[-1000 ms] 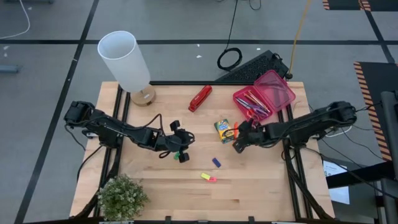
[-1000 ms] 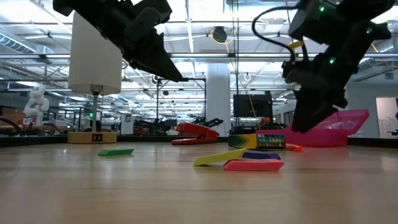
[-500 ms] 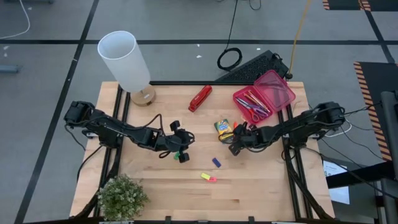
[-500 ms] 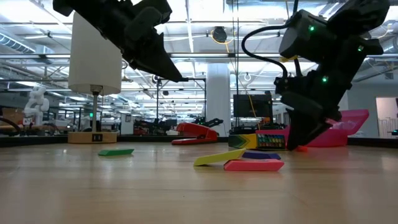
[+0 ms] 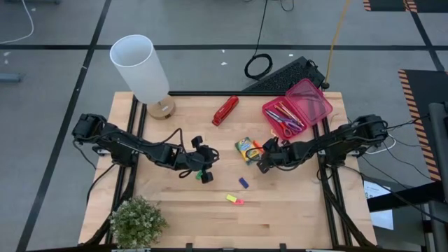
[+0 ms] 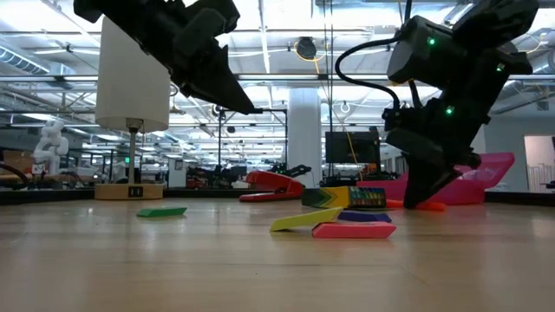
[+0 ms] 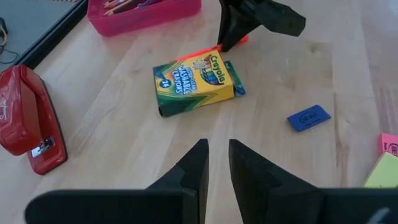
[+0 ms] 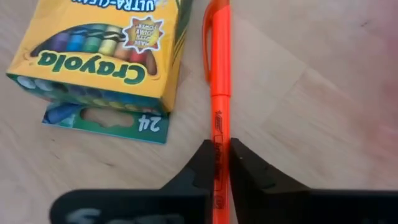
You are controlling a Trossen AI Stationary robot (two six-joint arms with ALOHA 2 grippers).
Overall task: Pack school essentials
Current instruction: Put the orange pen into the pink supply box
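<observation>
The orange marker (image 8: 218,93) lies on the wooden table next to the green-yellow crayon box (image 5: 246,148), and my right gripper (image 5: 262,163) is shut on it at table level. My left gripper (image 5: 204,169) hangs slightly open and empty above the table, over a green eraser (image 5: 199,176). A blue eraser (image 5: 243,183) and a yellow eraser tilted against a pink one (image 5: 235,200) lie nearer the front edge. The pink box (image 5: 297,108) at the back right holds pencils and scissors. My right gripper pinches the marker's barrel (image 8: 218,144) between its two fingers, on the printed stretch away from the capped, clipped end (image 8: 211,25). The fingers slant down from the table's right, one on each long side. The marker lies flat on the table.
A red stapler (image 5: 225,110) lies at the back middle. A white lamp (image 5: 142,68) stands at the back left corner and a small plant (image 5: 138,222) at the front left corner. Bare wood lies along the front right.
My right gripper has come down and gone toward the table's left, to the marker. The crayon box has slid a little toward the left edge and turned about. My left gripper has kept still.
</observation>
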